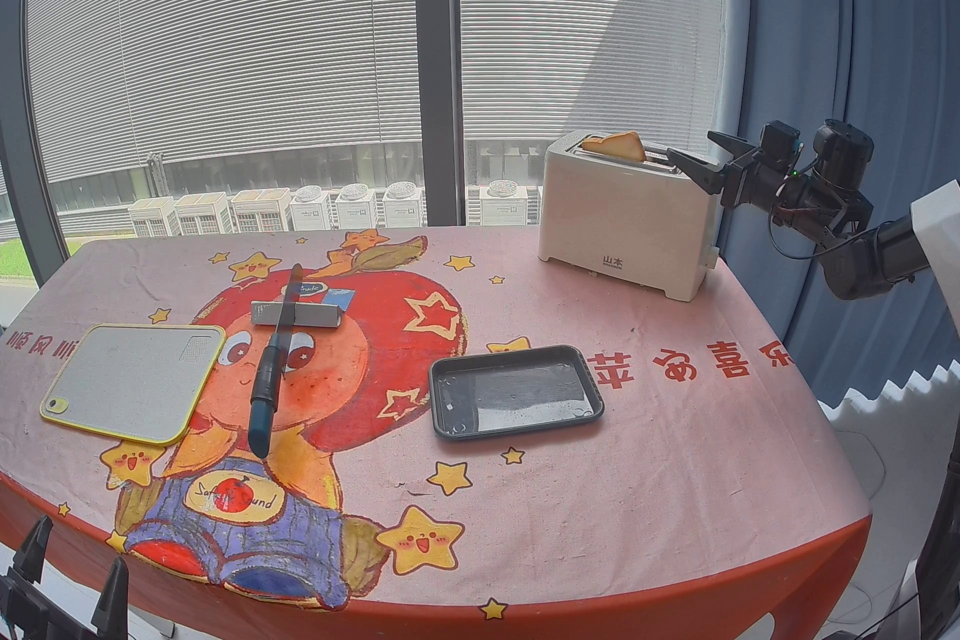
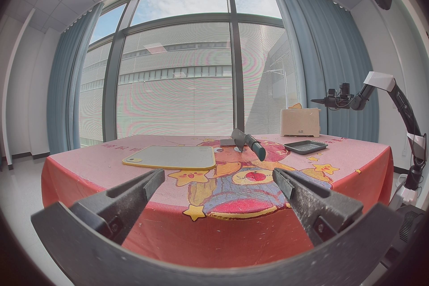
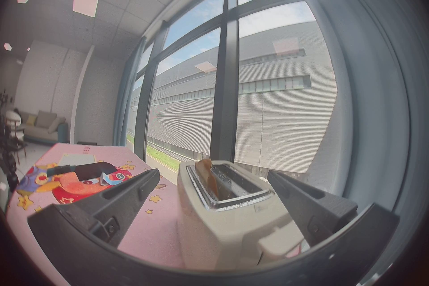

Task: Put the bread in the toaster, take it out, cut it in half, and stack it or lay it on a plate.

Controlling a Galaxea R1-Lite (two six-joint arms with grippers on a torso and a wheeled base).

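Observation:
A cream toaster (image 1: pixel 622 217) stands at the table's far right, with a slice of bread (image 1: pixel 615 145) poking up from its slot. From the right wrist, the bread (image 3: pixel 205 175) sits in the nearer slot of the toaster (image 3: pixel 223 220). My right gripper (image 1: pixel 705 156) hangs open just right of the toaster's top, level with the bread, holding nothing. My left gripper (image 2: pixel 214 193) is open and empty, low in front of the table's near-left edge. A dark plate (image 1: pixel 515 391) lies mid-table. A knife (image 1: pixel 272 362) with a dark blue handle rests on a small stand beside the cutting board (image 1: pixel 133 381).
The table wears a pink cartoon cloth (image 1: pixel 640 472) and backs onto a window with a dark post (image 1: pixel 438 52). Blue curtains (image 1: pixel 850 22) hang behind my right arm. Open cloth lies between plate and toaster.

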